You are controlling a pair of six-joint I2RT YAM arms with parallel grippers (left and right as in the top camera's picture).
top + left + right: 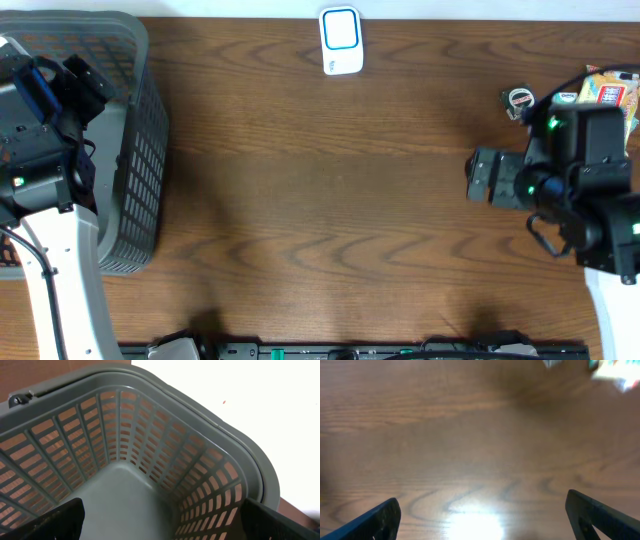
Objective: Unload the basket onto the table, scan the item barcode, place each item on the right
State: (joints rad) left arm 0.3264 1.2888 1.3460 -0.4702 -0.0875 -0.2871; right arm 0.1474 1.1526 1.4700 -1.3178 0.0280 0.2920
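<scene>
Closest in, right wrist view: the right gripper [482,520] is spread as wide as it goes, fingers poking in at the lower left and lower right corners, nothing between them, just bare wood-grain table [470,435] underneath. Same deal on the left wrist view: the left gripper [167,522] is wide open, holding nothing, and hangs over the inside of the gray slatted basket [210,420], looking down into one corner. From overhead that basket sits at the upper left of the frame. The stuff to scan, a small heap of colourful packets [605,90], lies at the upper right edge, just behind the right gripper's arm, with a little round item [519,99] beside it. Too blurry to spot any barcode. Farthest off, top centre, a white scanner [341,41] with a blue outline sits on the table, well apart from the packets.
</scene>
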